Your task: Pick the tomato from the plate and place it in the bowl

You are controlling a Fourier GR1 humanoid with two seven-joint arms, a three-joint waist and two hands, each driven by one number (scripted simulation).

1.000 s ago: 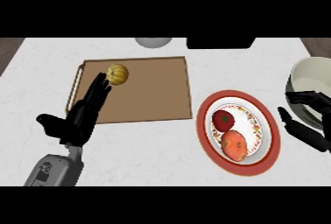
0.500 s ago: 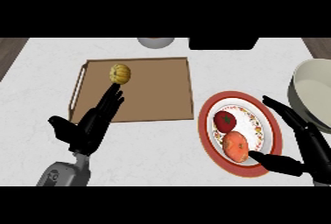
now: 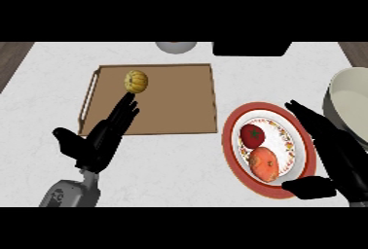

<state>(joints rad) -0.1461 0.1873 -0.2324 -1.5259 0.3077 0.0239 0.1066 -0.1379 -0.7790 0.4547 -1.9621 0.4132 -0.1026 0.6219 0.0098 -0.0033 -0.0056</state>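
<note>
Here the tomato (image 3: 252,134) sits on the plate (image 3: 233,127) beside an orange fruit (image 3: 264,163); the right hand (image 3: 338,155) brackets them, spread wide and empty (ready to close), bowl (image 3: 345,99) just beyond.

Even bright light (overhead, seemingly); faint shadows, no glare.

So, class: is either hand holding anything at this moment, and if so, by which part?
Nothing is held. The right hand is open beside the plate, and the tomato lies untouched on it. The left hand is open over the counter.
</note>
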